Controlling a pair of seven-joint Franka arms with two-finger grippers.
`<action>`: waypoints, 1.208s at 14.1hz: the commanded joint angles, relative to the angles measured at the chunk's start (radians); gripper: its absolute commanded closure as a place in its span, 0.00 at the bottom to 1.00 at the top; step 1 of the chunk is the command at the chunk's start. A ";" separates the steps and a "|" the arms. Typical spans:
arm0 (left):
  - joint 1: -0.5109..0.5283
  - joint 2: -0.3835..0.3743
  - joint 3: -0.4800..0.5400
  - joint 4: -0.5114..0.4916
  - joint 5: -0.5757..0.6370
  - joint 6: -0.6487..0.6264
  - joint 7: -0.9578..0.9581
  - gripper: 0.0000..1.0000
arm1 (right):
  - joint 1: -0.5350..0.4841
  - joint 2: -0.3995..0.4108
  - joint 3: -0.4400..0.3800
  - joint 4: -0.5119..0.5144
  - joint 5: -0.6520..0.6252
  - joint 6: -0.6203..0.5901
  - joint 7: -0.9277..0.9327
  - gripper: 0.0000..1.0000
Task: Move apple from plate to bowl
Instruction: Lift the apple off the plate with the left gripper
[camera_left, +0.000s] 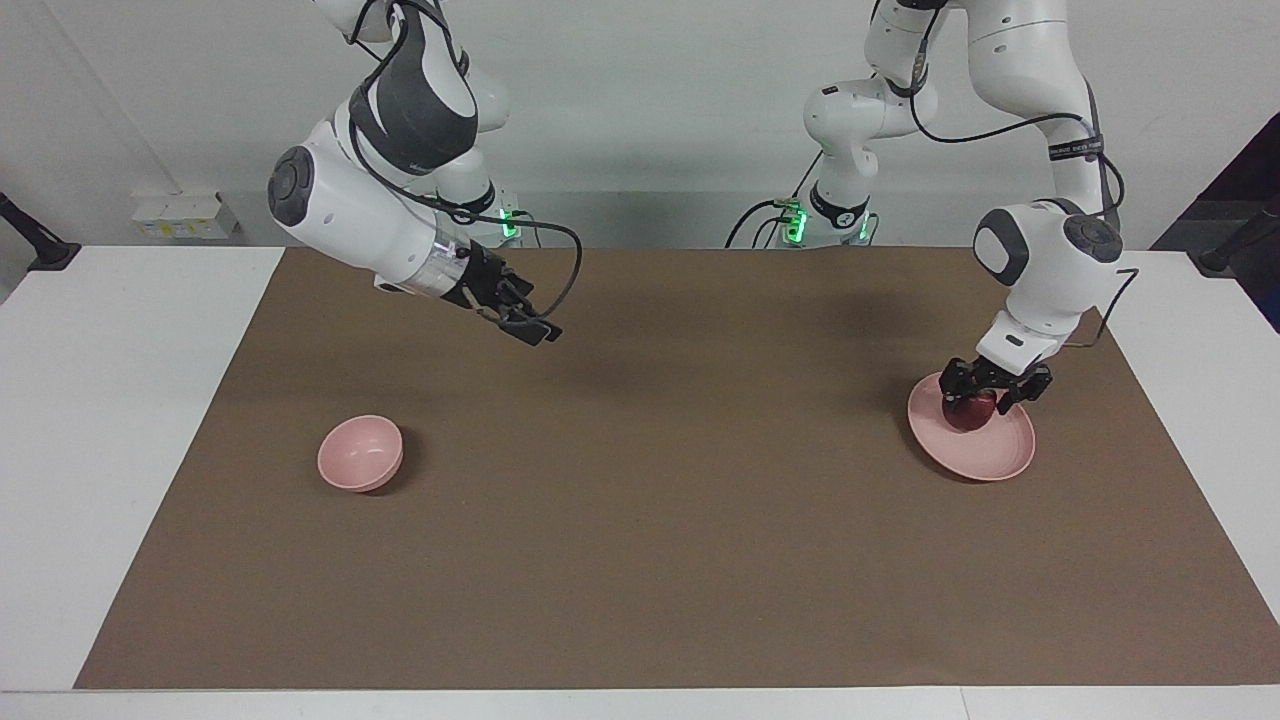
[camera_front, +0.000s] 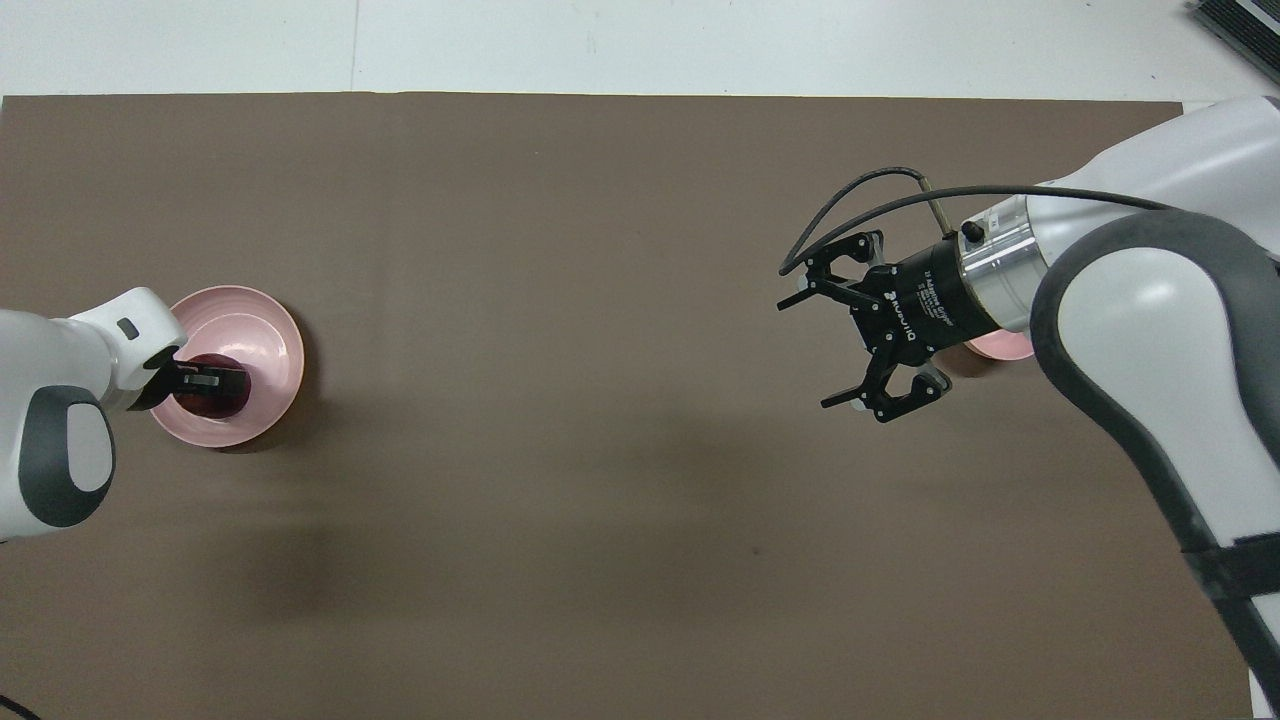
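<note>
Apple (camera_left: 970, 411) sits on plate (camera_left: 985, 450) at the left arm's end of the bench (camera_left: 130, 400), on the part of the plate nearer the robots. Left gripper (camera_left: 982, 397) down over it, jaws straddling the fruit, one to each side; whether pressing it or only flanking it cannot be told from here. Seems to be the grasp step, with the apple apparently not yet lifted off the plate. Approach from straight above probably chosen to keep the plate's low rim clear of the jaws.

Bowl (camera_left: 360, 453) stands well apart at the right arm's end, upright, mouth up, nothing in it, ready to receive. Long carry across the brown mat (camera_left: 640, 520) to reach it.

Right gripper (camera_left: 520, 322) hangs in the air over bare mat, jaws spread wide, holding nothing; waiting, tilted toward the middle, perhaps placed for a handover.
</note>
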 joint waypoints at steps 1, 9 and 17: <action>-0.004 -0.030 -0.007 0.042 -0.014 -0.095 0.029 1.00 | -0.009 -0.008 0.008 -0.006 0.025 0.006 0.023 0.00; -0.161 -0.171 -0.013 0.155 -0.208 -0.372 0.000 1.00 | -0.009 -0.008 0.008 -0.006 0.045 0.004 0.043 0.00; -0.352 -0.181 -0.036 0.201 -0.521 -0.366 -0.317 1.00 | -0.009 -0.024 0.008 -0.094 0.138 0.091 0.049 0.00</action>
